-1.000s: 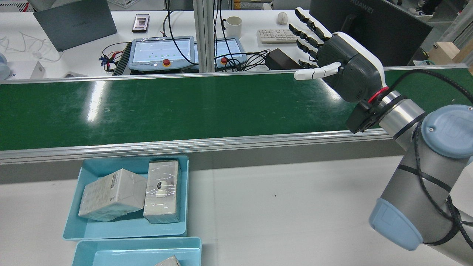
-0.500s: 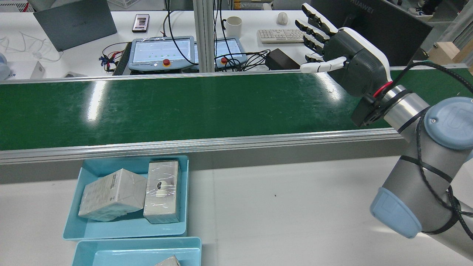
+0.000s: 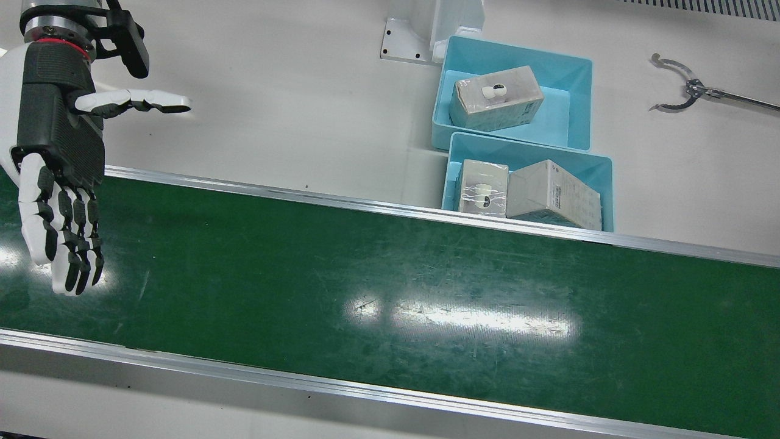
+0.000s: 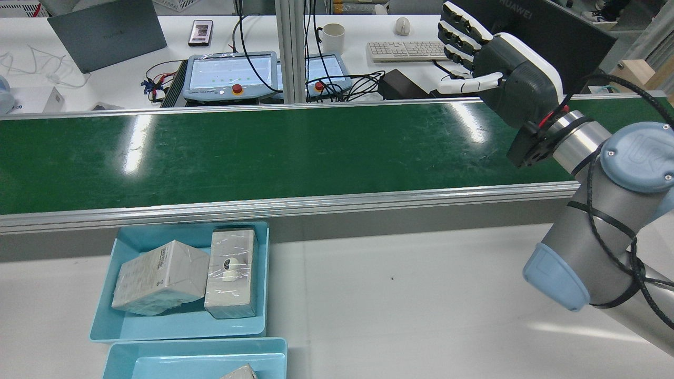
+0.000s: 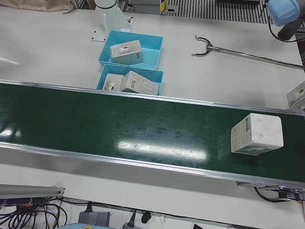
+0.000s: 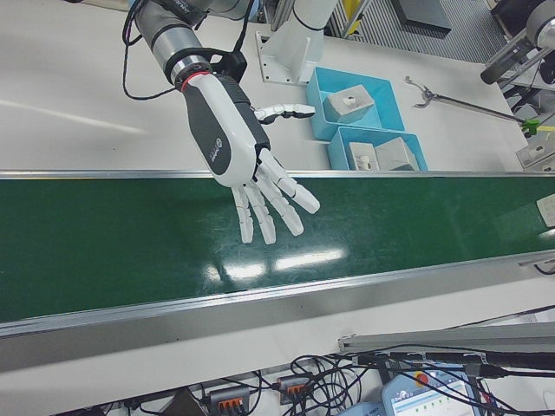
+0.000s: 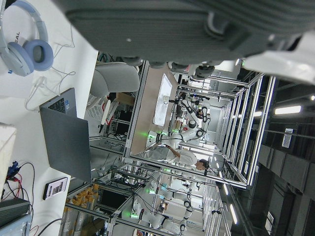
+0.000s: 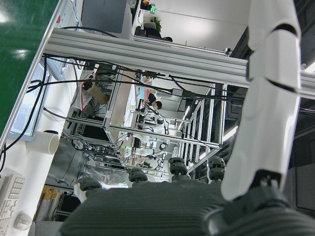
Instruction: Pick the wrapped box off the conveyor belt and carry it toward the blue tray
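A long green conveyor belt with aluminium side rails crosses the white table. One wrapped box sits on the belt near its end in the left-front view. On the table, beside the rail, stand two blue trays end to end, and a metal grabber tool lies well apart.

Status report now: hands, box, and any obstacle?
Right hand open above belt. Left hand unclear. Wrapped box on belt, untouched, far from hand. Path clear.
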